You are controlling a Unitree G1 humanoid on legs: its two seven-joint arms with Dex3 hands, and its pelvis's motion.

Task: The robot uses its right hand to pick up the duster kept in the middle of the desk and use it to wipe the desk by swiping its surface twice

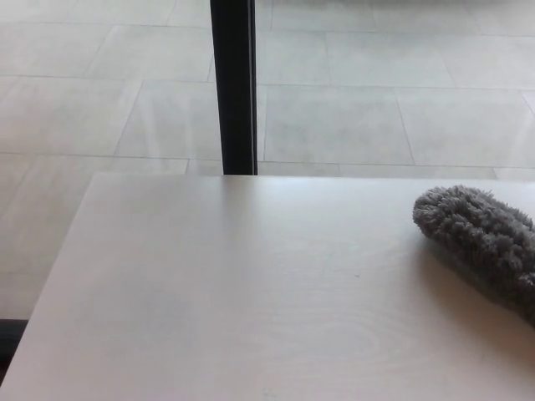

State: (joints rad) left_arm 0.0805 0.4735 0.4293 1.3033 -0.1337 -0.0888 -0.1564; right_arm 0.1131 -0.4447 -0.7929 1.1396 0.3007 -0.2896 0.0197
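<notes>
Lying diagonally on desk (251, 292), duster (481, 238).

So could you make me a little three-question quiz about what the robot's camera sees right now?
1. True or false: a robot hand is holding the grey duster.
2. Where does the duster lie on the pale desk? A) far left B) right side, running off the picture's edge C) on the floor
3. Fill in: behind the desk stands a vertical ____ post.

Key: 1 false, no hand shows. 2 B. 3 black.
</notes>
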